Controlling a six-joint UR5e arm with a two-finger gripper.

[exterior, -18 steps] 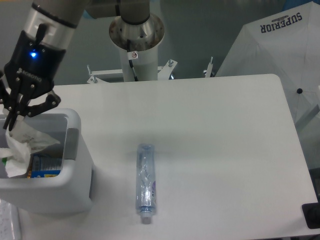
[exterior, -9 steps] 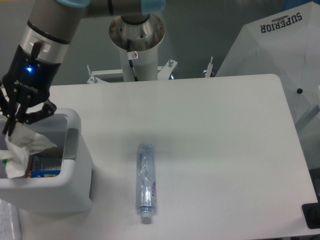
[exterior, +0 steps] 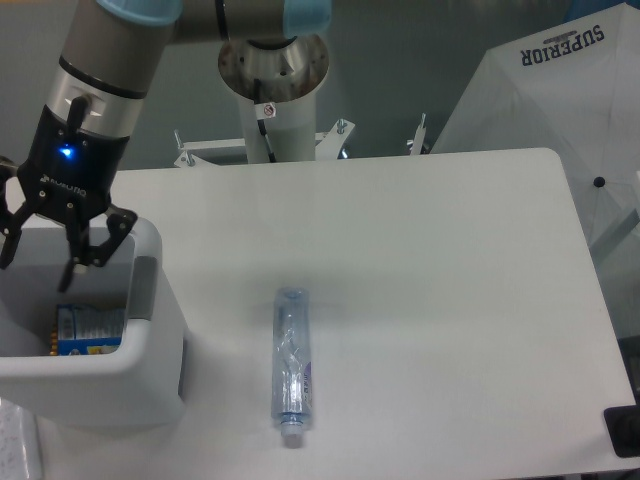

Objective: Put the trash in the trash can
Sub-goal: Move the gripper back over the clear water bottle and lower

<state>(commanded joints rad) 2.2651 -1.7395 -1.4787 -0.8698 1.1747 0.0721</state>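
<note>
At the far left, I had the gripper (exterior: 40, 250) hanging over the open mouth of the trash can (exterior: 150, 345), its fingers (exterior: 100, 245) spread wide with nothing between them. That was the posture I wanted for a drop: directly above the opening, so anything let go would fall inside and not catch on the thick rim. I could not make out the white wrapper anywhere; my guess was that it lay down in the bin, below what the camera could see. What did show inside was a blue and yellow printed carton (exterior: 88, 328), low against the near wall.

To the right of the bin, well apart from it, the crushed clear plastic bottle (exterior: 292, 372) lay flat on the white table (exterior: 450, 260), its length running toward the camera, cap end nearest and a bluish label partway along. It sat in the open, so I judged a grasp across its narrow width the easy approach. By my reckoning the job was roughly half finished, with the bottle left to collect.
</note>
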